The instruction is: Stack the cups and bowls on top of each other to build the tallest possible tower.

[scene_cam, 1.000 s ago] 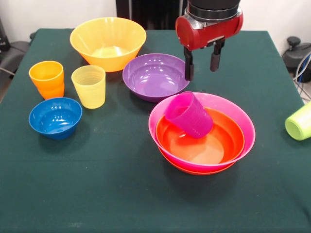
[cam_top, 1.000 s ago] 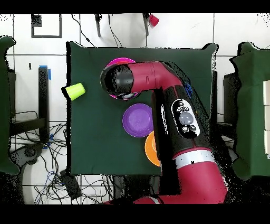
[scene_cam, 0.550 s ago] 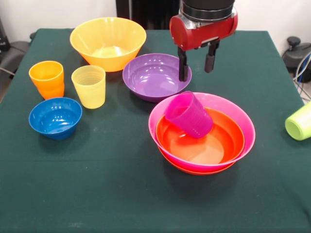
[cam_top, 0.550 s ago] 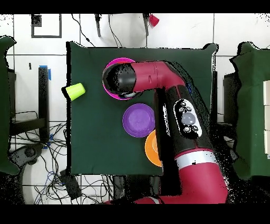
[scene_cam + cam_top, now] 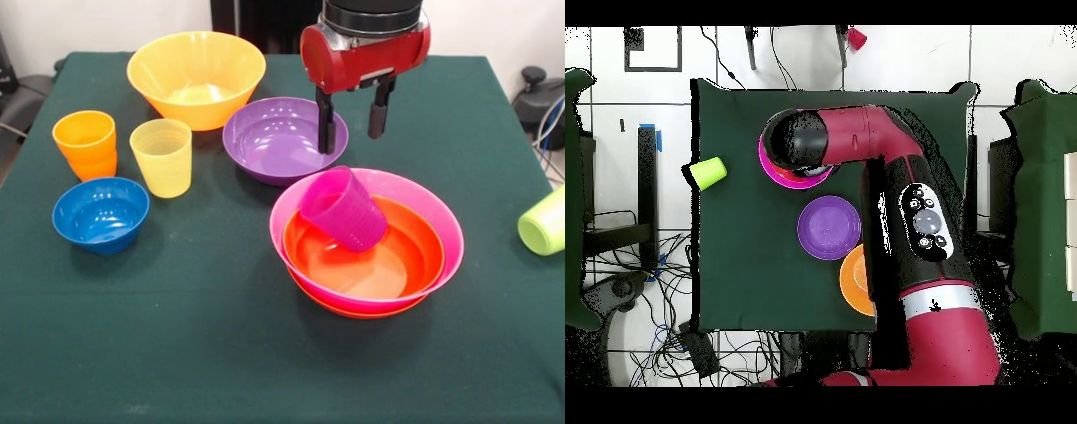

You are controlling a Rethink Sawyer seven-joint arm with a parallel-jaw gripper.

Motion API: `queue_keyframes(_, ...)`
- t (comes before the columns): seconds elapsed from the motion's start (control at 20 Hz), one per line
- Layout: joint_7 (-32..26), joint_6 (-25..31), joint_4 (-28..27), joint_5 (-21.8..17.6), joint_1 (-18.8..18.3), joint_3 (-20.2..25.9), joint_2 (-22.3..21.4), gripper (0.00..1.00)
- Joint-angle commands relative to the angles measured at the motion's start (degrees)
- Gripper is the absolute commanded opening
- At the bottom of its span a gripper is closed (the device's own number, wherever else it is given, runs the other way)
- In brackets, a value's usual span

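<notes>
The end effector (image 5: pixel 351 124) is seen with its two fingers spread apart and nothing between them, hanging high above the pink bowl (image 5: pixel 437 216). The start of a tower is found right of the bench's middle: a red-orange bowl (image 5: pixel 388 265) is nested in the pink bowl, with another red-orange rim showing beneath, and a magenta cup (image 5: pixel 344 210) is lying tilted inside, its mouth turned towards the far left corner and its side resting against the pink wall. The purple bowl is set just beside the pile, on its far-left side. A yellow-orange bowl (image 5: pixel 196 75) is placed near the far edge, and a yellow cup (image 5: pixel 162 156), an orange cup (image 5: pixel 86 141) and a blue bowl (image 5: pixel 100 212) are grouped by the left edge; a lime cup (image 5: pixel 546 223) is lying on its side at the right edge. All pieces are judged to be thin glossy plastic: light, fairly stiff, slick, and easily tipped or slid rather than broken. A bowl is best taken by pinching its rim wall, one finger inside and one outside. The tilted cup is best gripped across its wall near the rim, though it may be squeezed out of round or skid away.
</notes>
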Motion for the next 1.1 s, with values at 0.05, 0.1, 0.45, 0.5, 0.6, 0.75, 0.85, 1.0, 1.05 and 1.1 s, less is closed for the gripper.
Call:
queue_keyframes(0.05, 3.21, 3.22, -0.26, 0.33, -0.5, -0.85, 3.16, 1.0)
queue_keyframes(0.1, 2.98, 2.68, 0.25, 0.48, -0.78, -0.64, 3.14, 1.0)
queue_keyframes(0.45, 2.21, 1.81, 0.42, 1.03, -1.48, 0.17, 3.84, 1.0)
queue_keyframes(0.5, 2.29, 1.68, 0.44, 1.12, -1.49, 0.21, 3.9, 1.0)
queue_keyframes(0.6, 2.42, 1.32, 0.68, 1.12, -1.53, 0.23, 3.86, 1.0)
queue_keyframes(0.75, 2.8, 1.0, 1.38, 0.76, -1.47, -0.1, 3.5, 1.0)
queue_keyframes(0.85, 3.08, 0.75, 1.6, 0.52, -1.32, -0.28, 3.6, 1.0)
queue_keyframes(1.0, 3.43, 0.41, 1.76, 0.41, -1.22, -0.38, 3.75, 1.0)
queue_keyframes(1.05, 3.58, 0.39, 1.76, 0.41, -1.17, -0.44, 3.81, 1.0)
queue_keyframes(1.1, 3.79, 0.52, 1.58, 0.5, -1.11, -0.48, 4.0, 1.0)
